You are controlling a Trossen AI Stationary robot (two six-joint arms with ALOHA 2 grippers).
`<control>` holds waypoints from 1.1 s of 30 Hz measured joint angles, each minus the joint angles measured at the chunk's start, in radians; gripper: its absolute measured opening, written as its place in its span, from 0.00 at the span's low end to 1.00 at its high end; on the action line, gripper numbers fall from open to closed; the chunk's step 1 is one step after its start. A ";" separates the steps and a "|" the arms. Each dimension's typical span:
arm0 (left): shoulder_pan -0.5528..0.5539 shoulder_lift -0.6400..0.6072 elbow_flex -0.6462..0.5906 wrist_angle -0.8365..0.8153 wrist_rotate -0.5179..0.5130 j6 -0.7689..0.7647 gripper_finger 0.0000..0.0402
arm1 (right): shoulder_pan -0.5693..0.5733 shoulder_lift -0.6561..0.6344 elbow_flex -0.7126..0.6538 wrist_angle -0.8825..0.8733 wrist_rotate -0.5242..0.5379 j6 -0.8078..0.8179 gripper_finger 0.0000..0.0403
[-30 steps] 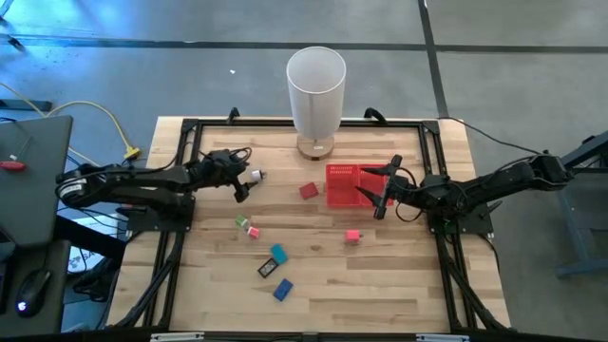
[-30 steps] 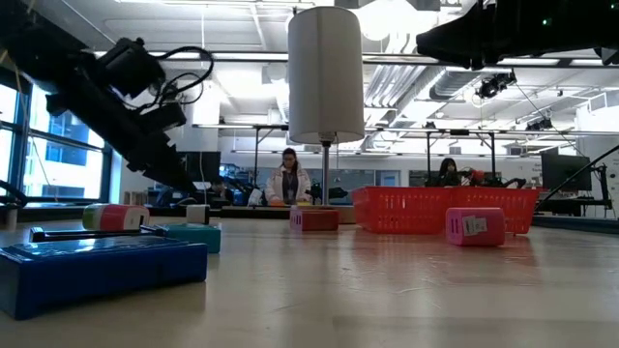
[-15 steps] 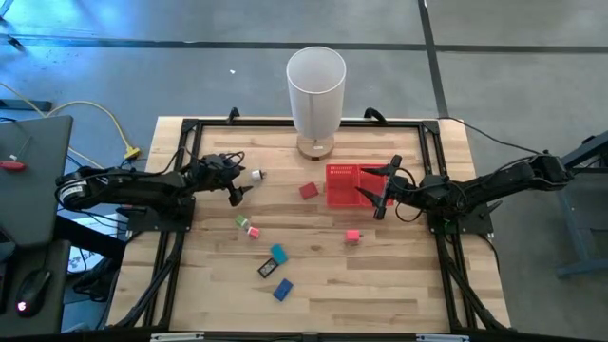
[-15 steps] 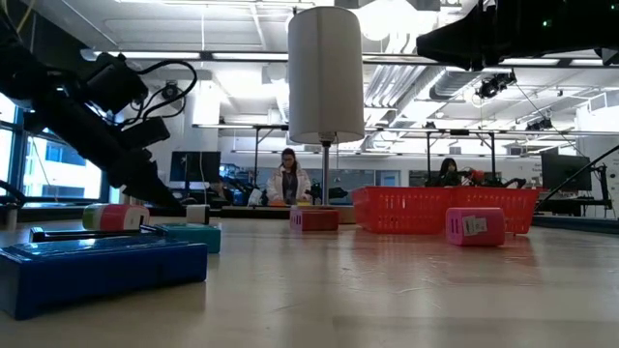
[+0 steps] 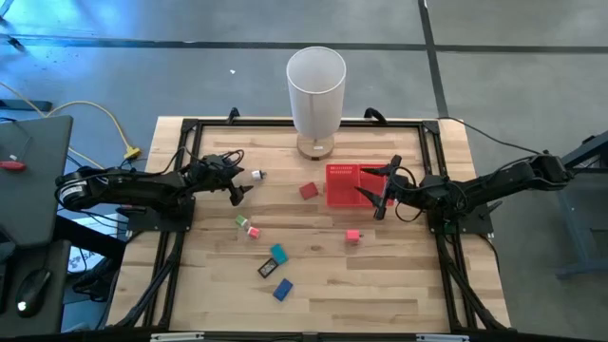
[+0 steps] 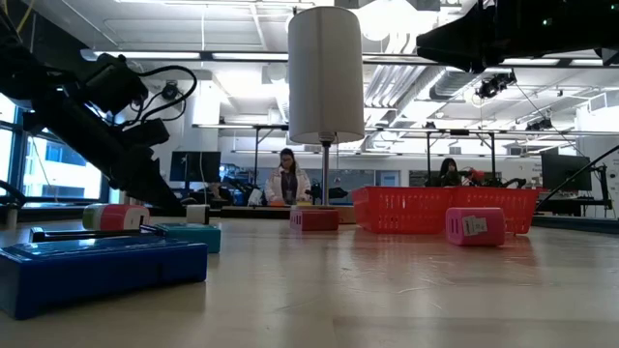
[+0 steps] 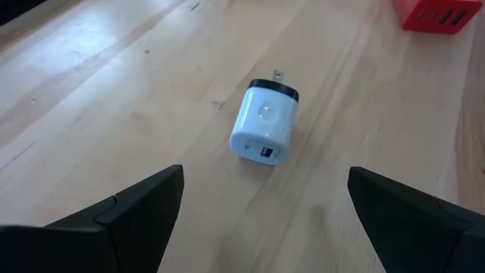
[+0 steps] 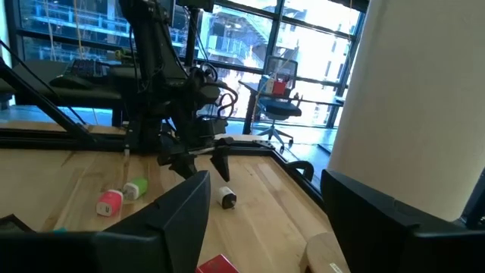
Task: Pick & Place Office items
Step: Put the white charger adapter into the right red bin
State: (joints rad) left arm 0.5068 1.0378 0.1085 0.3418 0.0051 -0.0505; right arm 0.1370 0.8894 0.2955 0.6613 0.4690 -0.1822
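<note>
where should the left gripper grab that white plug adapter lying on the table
Grip the white adapter across its two long flat flanks, around the middle of the body, coming straight down from above. It lies flat on the bare table with its prongs pointing away from the open left gripper, so the smooth sides face the fingers; the black pronged end and the port end give poorer purchase.

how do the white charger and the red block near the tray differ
The white charger is white with a black end and metal prongs; the red block is solid red. The charger lies just ahead of the left gripper's open fingers; the block sits alone nearer the red tray. Both rest on the table, ungrasped.
</note>
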 joint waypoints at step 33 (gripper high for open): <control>-0.003 0.165 0.000 0.088 -0.035 0.029 0.91 | 0.000 0.000 0.000 0.000 0.000 -0.002 0.60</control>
State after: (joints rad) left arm 0.5041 1.2026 0.1085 0.4296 -0.0301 -0.0215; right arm 0.1368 0.8894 0.2955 0.6617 0.4686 -0.1837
